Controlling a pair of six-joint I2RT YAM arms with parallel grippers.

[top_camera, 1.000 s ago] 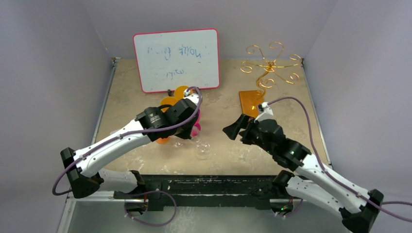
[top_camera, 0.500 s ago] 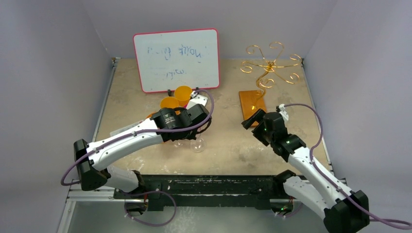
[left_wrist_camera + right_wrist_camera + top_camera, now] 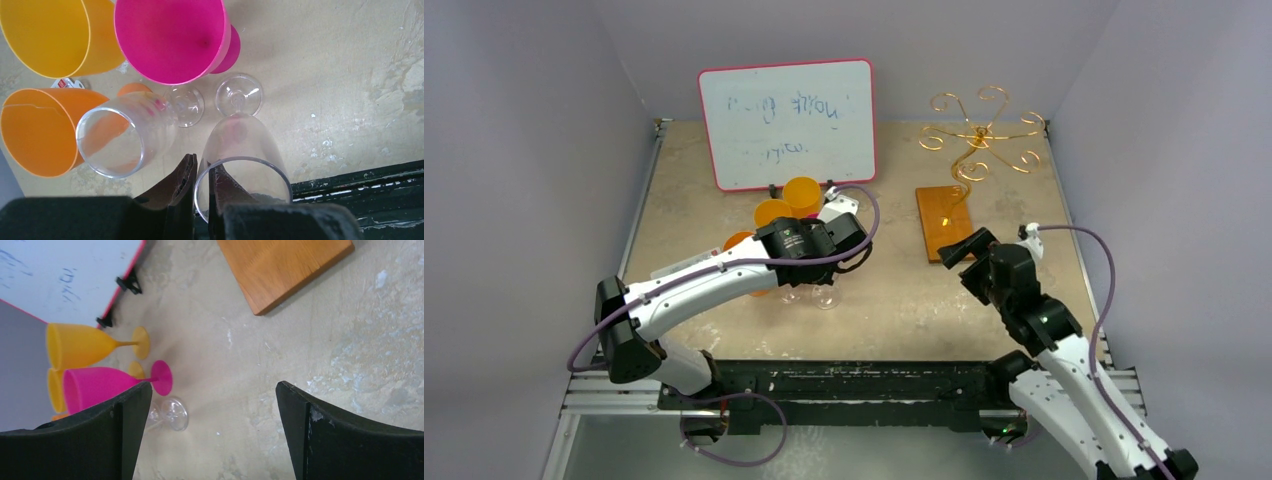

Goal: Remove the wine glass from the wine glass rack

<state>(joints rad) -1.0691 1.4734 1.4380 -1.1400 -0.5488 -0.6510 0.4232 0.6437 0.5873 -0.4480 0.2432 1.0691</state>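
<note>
**Where is the wine glass?**
Well to the left of the rack (image 3: 977,133) and nearer the arms. The clear wine glass (image 3: 245,145) is beside a second clear glass (image 3: 122,137), a pink glass (image 3: 170,40) and orange glasses (image 3: 45,30).

**And the grippers?**
The left gripper (image 3: 201,175) pinches the wine glass's rim, one finger inside the bowl and one outside. The right gripper (image 3: 214,387) is spread wide, just off the near end of the rack's wooden base (image 3: 944,222).

Bright even light, soft shadows, near jaws blurred
</note>
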